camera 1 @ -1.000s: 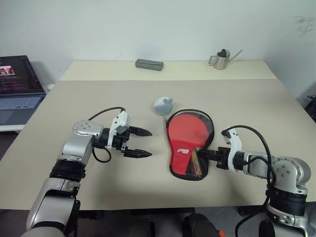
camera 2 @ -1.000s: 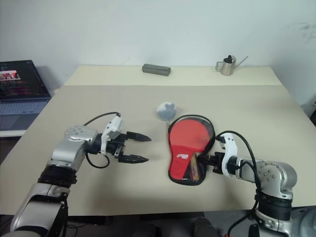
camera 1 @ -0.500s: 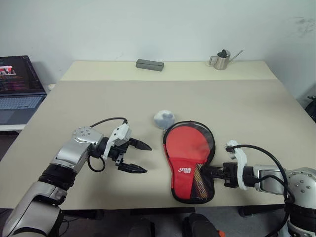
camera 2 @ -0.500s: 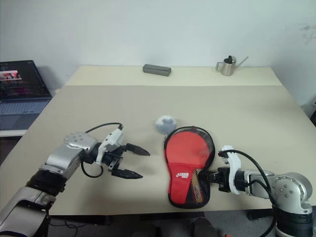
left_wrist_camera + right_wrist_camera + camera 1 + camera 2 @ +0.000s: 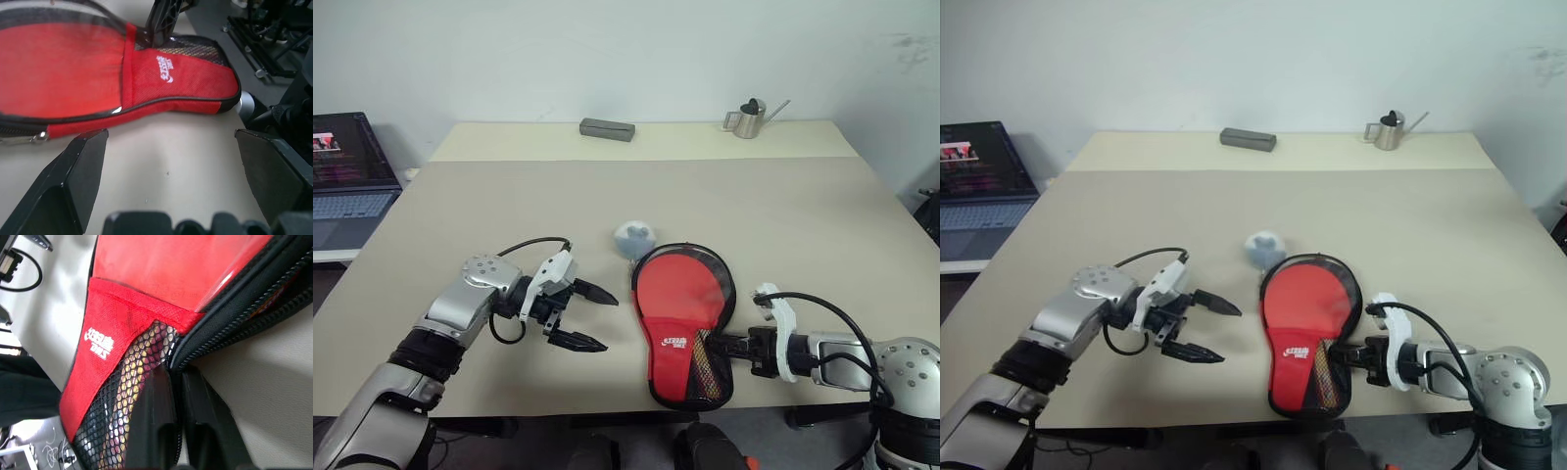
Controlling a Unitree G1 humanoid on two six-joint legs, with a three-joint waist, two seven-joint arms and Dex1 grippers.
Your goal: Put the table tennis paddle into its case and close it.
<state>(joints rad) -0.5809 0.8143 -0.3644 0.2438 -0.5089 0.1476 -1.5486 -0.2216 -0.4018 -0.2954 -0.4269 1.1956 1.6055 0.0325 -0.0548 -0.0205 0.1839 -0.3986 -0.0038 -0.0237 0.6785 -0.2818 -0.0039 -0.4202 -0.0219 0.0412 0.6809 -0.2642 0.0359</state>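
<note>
The case point(image 5: 684, 320) has slid toward the table's near edge, right gripper point(image 5: 729, 345) with it.

Red case point(image 5: 683, 318), black mesh panel

Large beige matte-topped table point(image 5: 509, 196) fills most of the frame, with a seam line across its upper part. On it: red paddle-shaped fabric case with white logo and black mesh panel point(image 5: 682, 318) at lower centre-right near the front edge, and a small pale grey-blue crumpled lump point(image 5: 631, 237) just beside the case's rounded end. Along the far edge, a dark grey rectangular block point(image 5: 607, 128) sits upper centre and a small metal watering can with a long spout point(image 5: 746, 118) upper right.
</note>
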